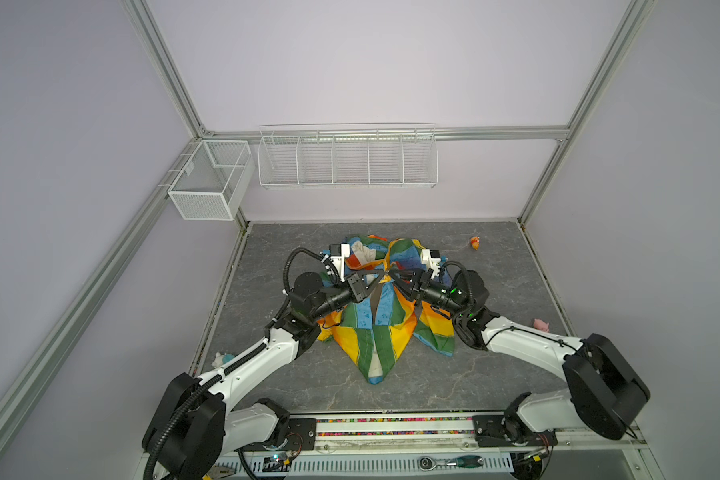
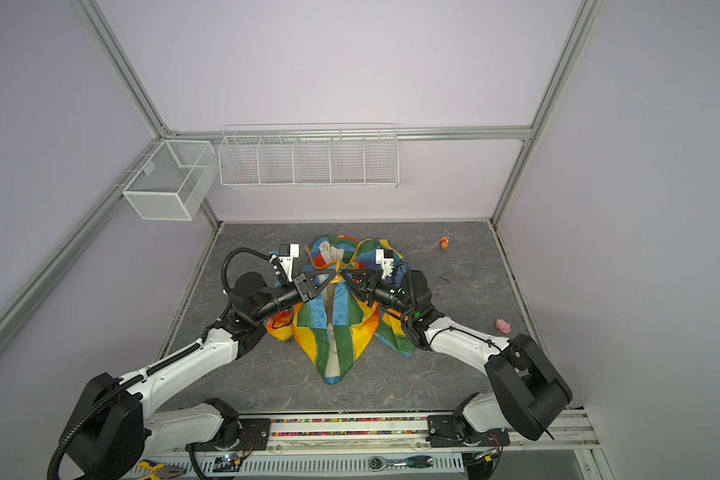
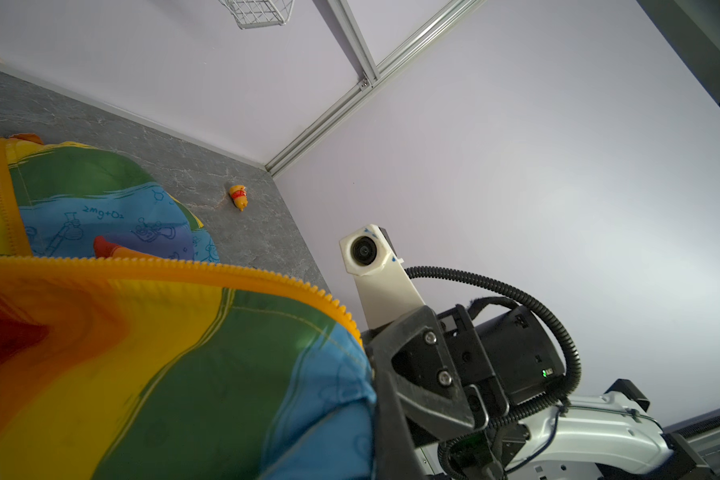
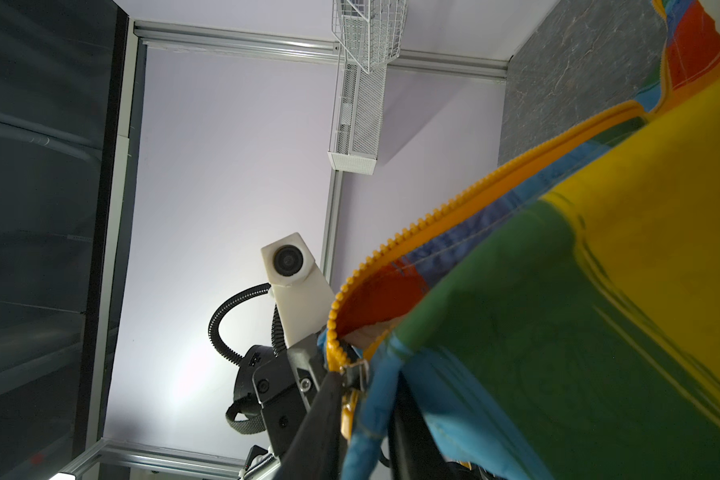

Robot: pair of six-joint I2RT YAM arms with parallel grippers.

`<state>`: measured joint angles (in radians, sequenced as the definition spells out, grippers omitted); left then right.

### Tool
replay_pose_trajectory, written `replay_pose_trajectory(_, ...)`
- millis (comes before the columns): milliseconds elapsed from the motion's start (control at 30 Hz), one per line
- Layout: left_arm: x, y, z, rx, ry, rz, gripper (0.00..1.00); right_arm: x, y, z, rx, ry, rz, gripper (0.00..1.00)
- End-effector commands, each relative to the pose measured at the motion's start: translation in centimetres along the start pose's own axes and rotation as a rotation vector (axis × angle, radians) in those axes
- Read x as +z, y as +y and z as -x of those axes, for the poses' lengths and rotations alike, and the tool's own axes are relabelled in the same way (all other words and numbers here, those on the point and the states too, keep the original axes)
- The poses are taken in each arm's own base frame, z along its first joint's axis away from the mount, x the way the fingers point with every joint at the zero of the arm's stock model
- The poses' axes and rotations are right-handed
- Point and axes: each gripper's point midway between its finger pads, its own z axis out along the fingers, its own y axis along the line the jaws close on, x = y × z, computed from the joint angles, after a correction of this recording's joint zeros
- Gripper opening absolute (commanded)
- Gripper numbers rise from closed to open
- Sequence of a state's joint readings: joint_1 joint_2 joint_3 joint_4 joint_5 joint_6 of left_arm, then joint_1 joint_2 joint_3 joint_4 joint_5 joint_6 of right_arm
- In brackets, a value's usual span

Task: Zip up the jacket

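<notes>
Top views: left end effector [image 1: 382, 276] meets right end effector [image 1: 392, 275] over jacket [image 1: 385, 332]

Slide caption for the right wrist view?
Right wrist close-up: open orange zipper teeth of the jacket run to the metal slider at the tips of the right gripper.

My two top views sit high above the near edge of the surface [image 1: 329, 386], side by side, tilted down toward the far wall. Both take in the whole surface, both arms and the wire basket [image 1: 347, 156]. My left wrist view lies close against the jacket [image 3: 184, 374], facing the surface's far right corner and the right arm's wrist camera [image 3: 364, 250]. My right wrist view, equally close to the fabric, faces the left arm's wrist camera [image 4: 287, 260].
</notes>
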<state>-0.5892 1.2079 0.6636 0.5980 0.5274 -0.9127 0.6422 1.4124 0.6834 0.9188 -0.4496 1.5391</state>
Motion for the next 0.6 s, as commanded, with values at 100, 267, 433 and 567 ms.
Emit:
replay_pose_trajectory(100,-0.08,-0.93,0.39,0.009,-0.009,-0.022,0.0,-0.3,0.65,-0.84,-0.021,0.04,0.035,0.23)
replay_pose_trajectory(267,-0.07,-0.84,0.29,0.004,-0.006,-0.018,0.0,-0.39,0.63,-1.02,-0.029,0.046,0.034,0.23)
replay_pose_trajectory(433,-0.04,-0.87,0.26,-0.001,0.0,-0.018,0.0,-0.4,0.5,-1.01,-0.028,0.046,0.029,0.11)
replay_pose_trajectory(567,0.22,-0.93,-0.1,-0.045,0.037,-0.013,0.0,-0.43,0.39,-0.76,-0.08,0.027,0.02,0.07)
